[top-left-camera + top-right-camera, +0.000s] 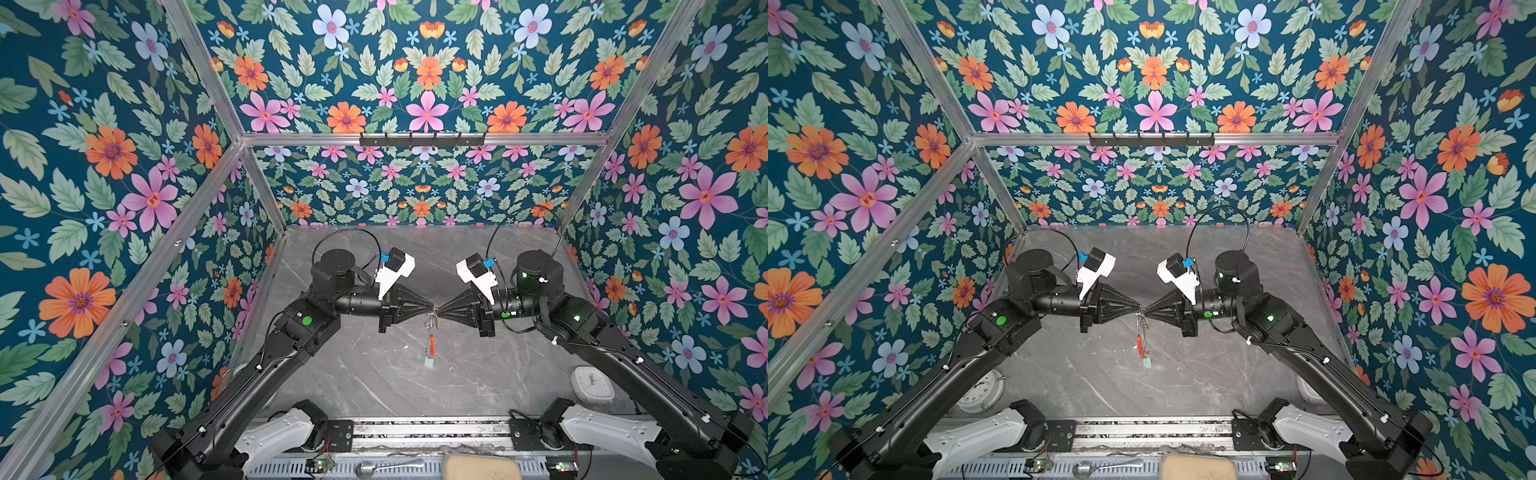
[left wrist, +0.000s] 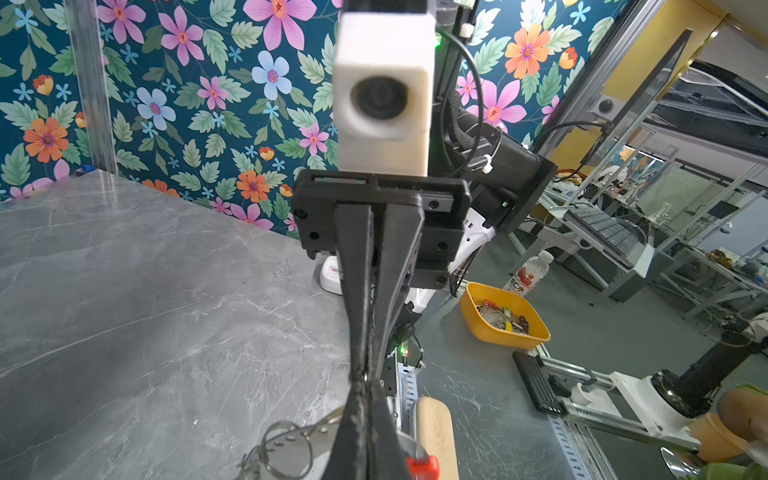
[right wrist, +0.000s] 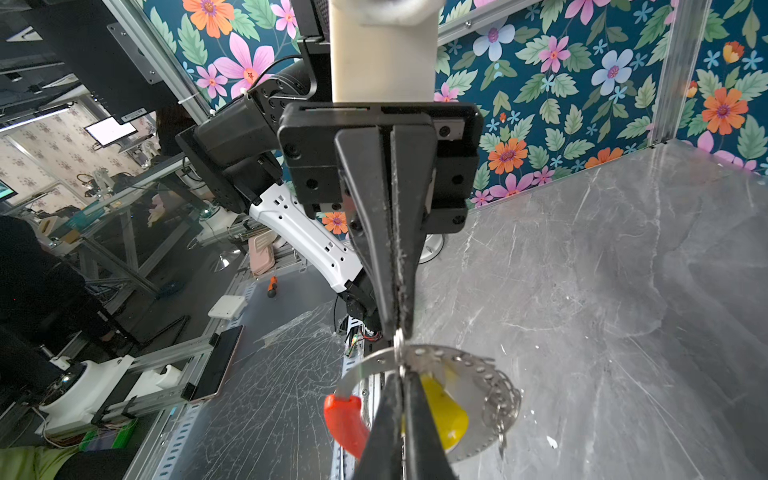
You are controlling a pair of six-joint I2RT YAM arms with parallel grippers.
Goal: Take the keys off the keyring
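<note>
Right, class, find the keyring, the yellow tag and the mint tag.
keyring (image 3: 345, 422): right wrist view, on its red sleeve.
yellow tag (image 3: 448, 410): right wrist view, on its broad face.
mint tag (image 1: 429, 363): in a top view, on its middle.

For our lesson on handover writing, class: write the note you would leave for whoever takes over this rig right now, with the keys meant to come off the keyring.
Left gripper: shut, pinching the keyring at its top edge.
Right gripper: shut, tip to tip with the left at the same spot; exactly what it pinches there I cannot tell.
The keyring hangs in the air above the table, red sleeve downward.
Yellow-tagged key and mint-tagged key are both on it.
Done: ring held up by both arms. Left: take off both keys.
</note>
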